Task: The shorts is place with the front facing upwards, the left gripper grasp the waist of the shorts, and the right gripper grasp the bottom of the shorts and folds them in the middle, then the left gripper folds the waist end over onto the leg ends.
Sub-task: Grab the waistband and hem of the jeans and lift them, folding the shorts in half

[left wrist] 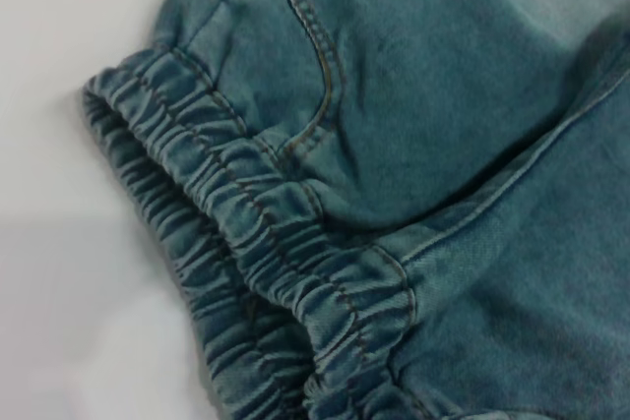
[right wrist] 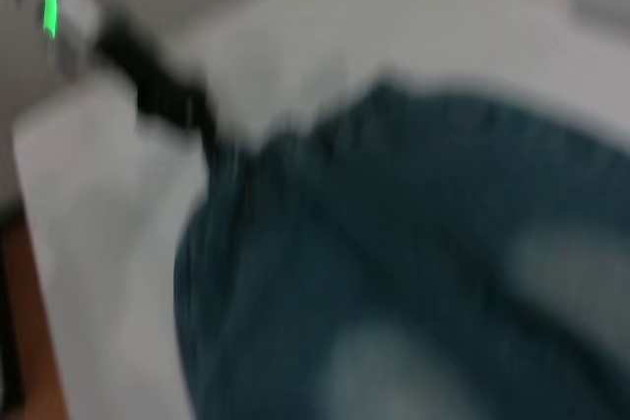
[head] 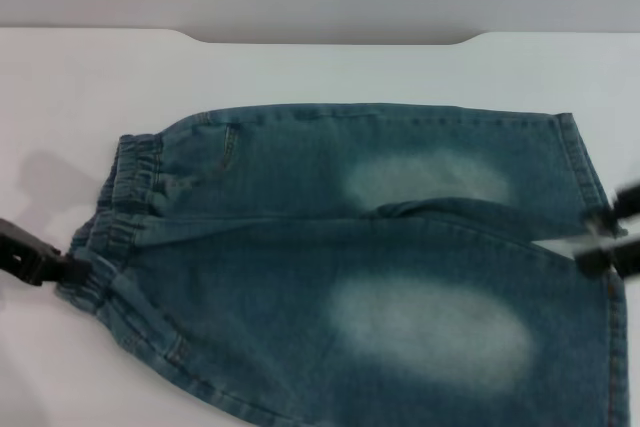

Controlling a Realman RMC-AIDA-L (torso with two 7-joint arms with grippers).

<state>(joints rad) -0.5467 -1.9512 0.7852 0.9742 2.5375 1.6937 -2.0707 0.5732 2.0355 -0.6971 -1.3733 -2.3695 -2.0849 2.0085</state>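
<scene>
1 shorts (head: 380, 277), 2 claws: left claw (head: 62, 267), right claw (head: 603, 240)

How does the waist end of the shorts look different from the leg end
The waist of the shorts is gathered and ruffled, with a pocket seam beside it; the bottom of the shorts is a flat, straight stitched hem. The waist is the narrower end, the bottom wider. The left claw is at the waist, the right claw at the bottom. Both are blue-green denim.

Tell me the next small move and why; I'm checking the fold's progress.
Probably move the open right hand while the left keeps hold of the waist: the left hand is at the waist and the right hand at the leg hems, while the shorts lie flat, unfolded.
</scene>
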